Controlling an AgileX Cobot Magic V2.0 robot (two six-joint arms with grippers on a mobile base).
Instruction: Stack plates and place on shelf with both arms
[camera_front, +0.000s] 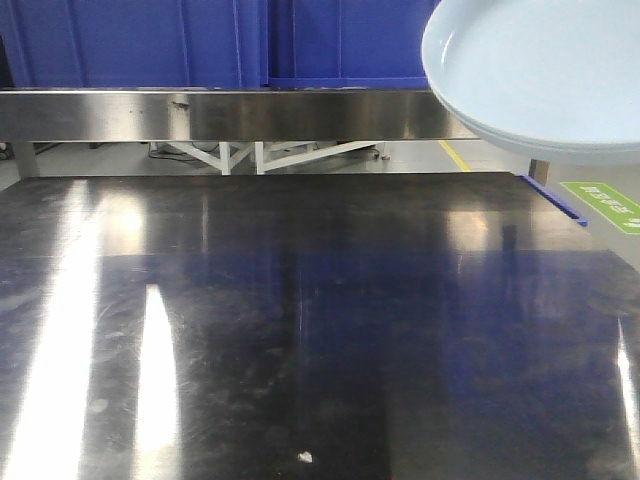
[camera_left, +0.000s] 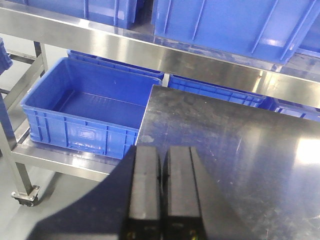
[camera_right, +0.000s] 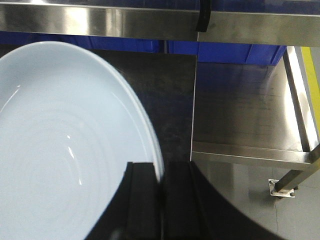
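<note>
while aloft over the tabletop (camera_front: 300, 330), plates (camera_front: 540, 70) tight in right gripper (camera_right: 161, 175), shelf (camera_front: 250, 115) ahead; left gripper (camera_left: 163, 156) narrow

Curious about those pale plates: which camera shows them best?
Right wrist view: the plates fill its left half, rim pinched in the right tool. Front view crops them at top right; left wrist view shows none.

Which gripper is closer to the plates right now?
Right. The right gripper clamps the plates by the rim; the left gripper hangs empty at the table edge, away from them.
</note>
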